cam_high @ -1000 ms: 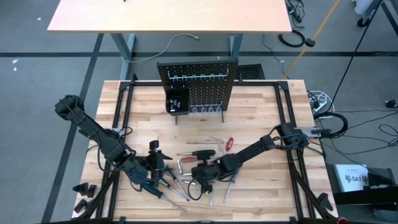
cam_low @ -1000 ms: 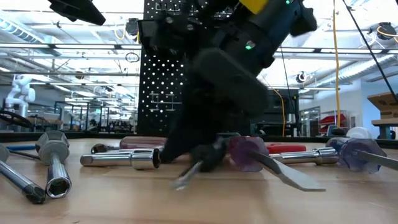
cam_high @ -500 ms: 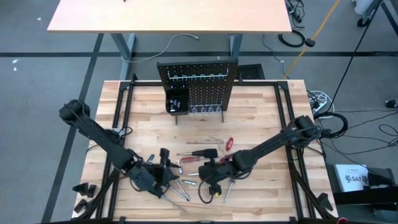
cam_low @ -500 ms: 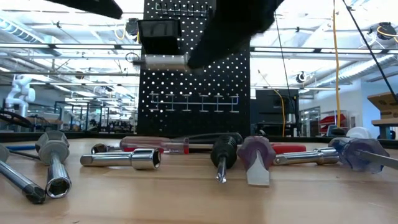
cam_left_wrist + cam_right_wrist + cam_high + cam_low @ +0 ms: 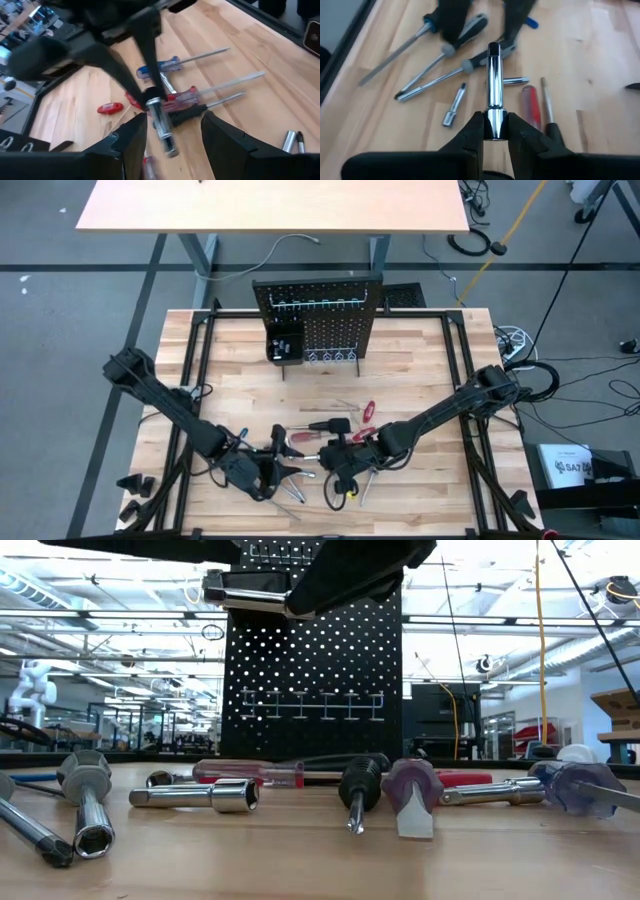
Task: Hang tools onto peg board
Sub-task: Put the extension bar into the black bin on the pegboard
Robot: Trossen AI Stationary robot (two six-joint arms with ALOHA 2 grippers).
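My right gripper [image 5: 495,118] is shut on a chrome socket extension bar [image 5: 245,587], lifted above the near middle of the table [image 5: 420,370]. My left gripper [image 5: 174,120] is open and faces it from the left. Its two fingers stand on either side of the bar's free end [image 5: 165,140] without visibly touching it. In the high view the two grippers meet nose to nose, left [image 5: 283,465] and right [image 5: 330,460]. The other tools [image 5: 325,426] lie flat on the wood below. The peg board [image 5: 318,320] stands upright at the far middle, with hooks along its top row. My right gripper pinches the bar's thicker end [image 5: 495,125] between its two fingers. The bar runs along the fingers and sticks out past their tips toward my left gripper. It comes at it slanting down from the table's right. The bar is lifted clear of the table.
Screwdrivers and sockets lie scattered near the front edge: a chrome socket [image 5: 205,797], a ratchet extension [image 5: 88,802], a black-handled screwdriver [image 5: 358,786], a red one [image 5: 367,410]. A small black bin [image 5: 283,343] hangs on the board's left. Black frame rails [image 5: 455,360] line the table's sides.
My right gripper has risen from the pile of tools with the chrome bar, which now hangs clear of the table. My left gripper has moved toward the table's right and a little down, rolling about its own axis, and now brackets the bar's free end.
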